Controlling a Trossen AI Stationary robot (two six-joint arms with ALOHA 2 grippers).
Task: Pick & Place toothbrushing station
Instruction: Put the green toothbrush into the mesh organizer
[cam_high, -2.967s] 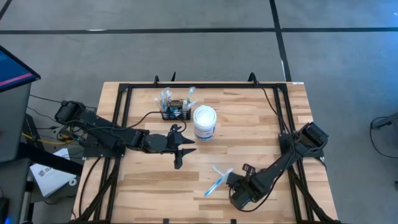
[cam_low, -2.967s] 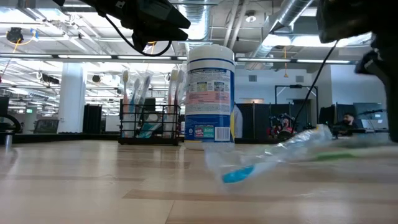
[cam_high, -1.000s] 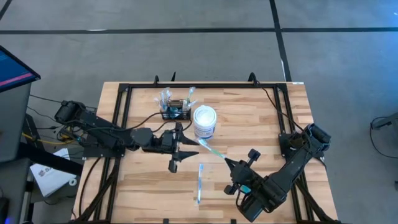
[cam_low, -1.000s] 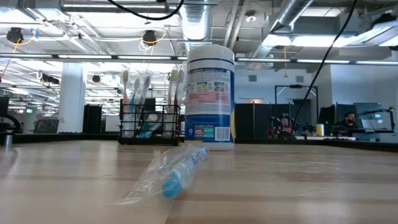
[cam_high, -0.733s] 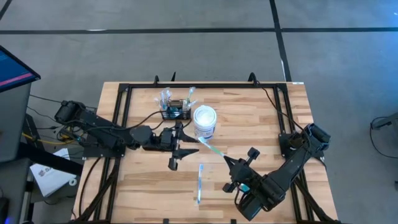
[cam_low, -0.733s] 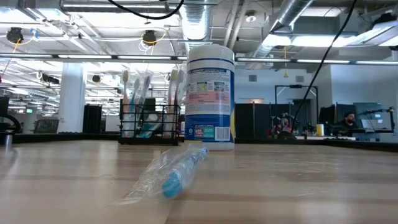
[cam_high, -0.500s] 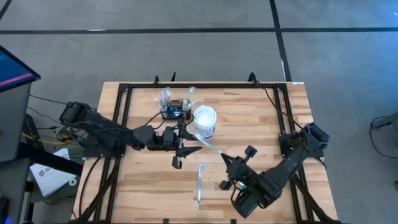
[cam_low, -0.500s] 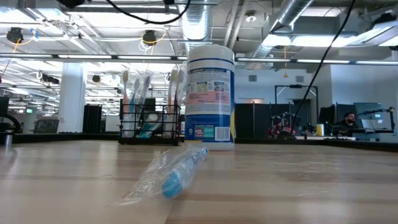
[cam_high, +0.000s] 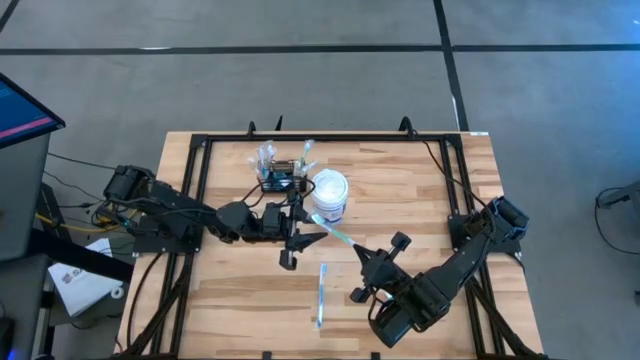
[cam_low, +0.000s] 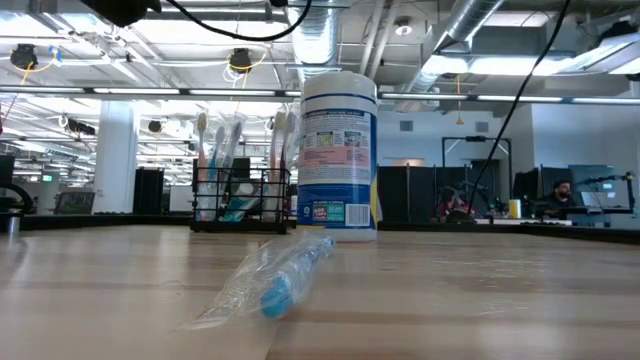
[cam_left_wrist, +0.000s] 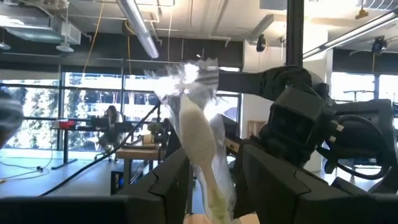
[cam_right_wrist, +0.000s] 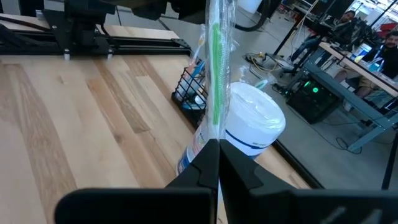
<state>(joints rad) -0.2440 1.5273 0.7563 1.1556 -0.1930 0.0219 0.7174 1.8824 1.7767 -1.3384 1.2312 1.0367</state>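
On my bench (cam_high: 420, 190), the toothbrushing station (cam_high: 281, 177) stands just left of the tub (cam_high: 329, 196); a wrapped toothbrush (cam_high: 321, 294) lies nearer me, between both arms.

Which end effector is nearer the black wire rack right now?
Left. The left end effector sits just in front of the toothbrushing station, beside the white tub. The right end effector is farther out toward the table's front.

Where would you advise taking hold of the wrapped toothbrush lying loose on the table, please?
Grip the wrapped toothbrush near the middle of its length, coming straight down with the claw set across its narrow width. It lies flat on the table, clear of the white tub and the black wire rack, so nothing crowds a top approach. The loose wrapper may slip.
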